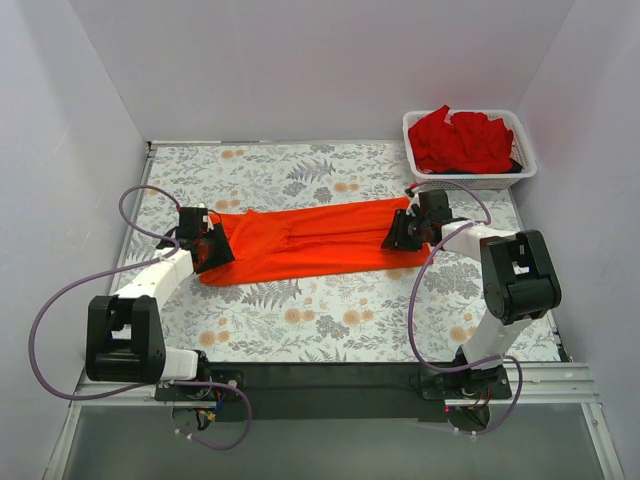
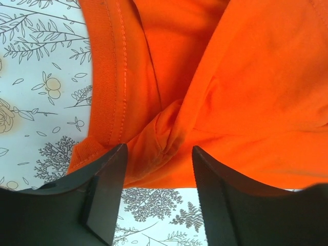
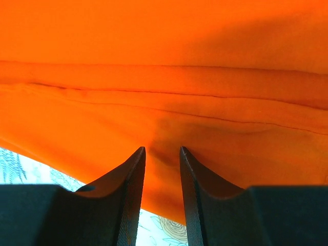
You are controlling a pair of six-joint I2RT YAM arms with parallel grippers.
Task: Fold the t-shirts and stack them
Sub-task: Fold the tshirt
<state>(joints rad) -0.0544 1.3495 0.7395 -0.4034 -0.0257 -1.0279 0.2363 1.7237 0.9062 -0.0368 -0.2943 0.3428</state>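
Checked all three of my views, the overhead one and both wrist ones: no text, label, brand mark, number or sign that I can read on anything in them.
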